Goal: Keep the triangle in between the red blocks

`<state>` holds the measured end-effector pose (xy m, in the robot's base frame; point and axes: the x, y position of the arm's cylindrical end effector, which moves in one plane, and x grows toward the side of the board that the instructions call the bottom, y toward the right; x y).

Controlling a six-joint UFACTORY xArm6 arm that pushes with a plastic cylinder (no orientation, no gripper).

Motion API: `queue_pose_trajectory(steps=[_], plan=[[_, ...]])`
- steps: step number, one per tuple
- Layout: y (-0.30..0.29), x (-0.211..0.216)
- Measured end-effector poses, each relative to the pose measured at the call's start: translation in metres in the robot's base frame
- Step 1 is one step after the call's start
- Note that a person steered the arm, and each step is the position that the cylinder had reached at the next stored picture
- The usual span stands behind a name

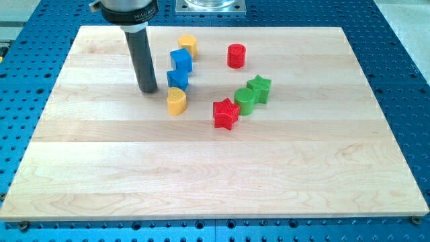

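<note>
Your tip carries no gripper, just a bare rod, and sits just left of the lower blue block, likely the triangle, with another blue block above it. Red cylinder and red star lie to the view's right. The gap between them is open, green blocks on its right edge, so push rightward.

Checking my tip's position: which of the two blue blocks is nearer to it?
The lower blue block, just right of my tip. The other blue block sits above it, farther toward the view's top.
</note>
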<state>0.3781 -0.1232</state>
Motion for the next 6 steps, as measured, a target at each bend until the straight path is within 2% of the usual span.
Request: queue_pose_trajectory(steps=[3,6], plan=[[0.058,0.009],[0.053,-0.033]])
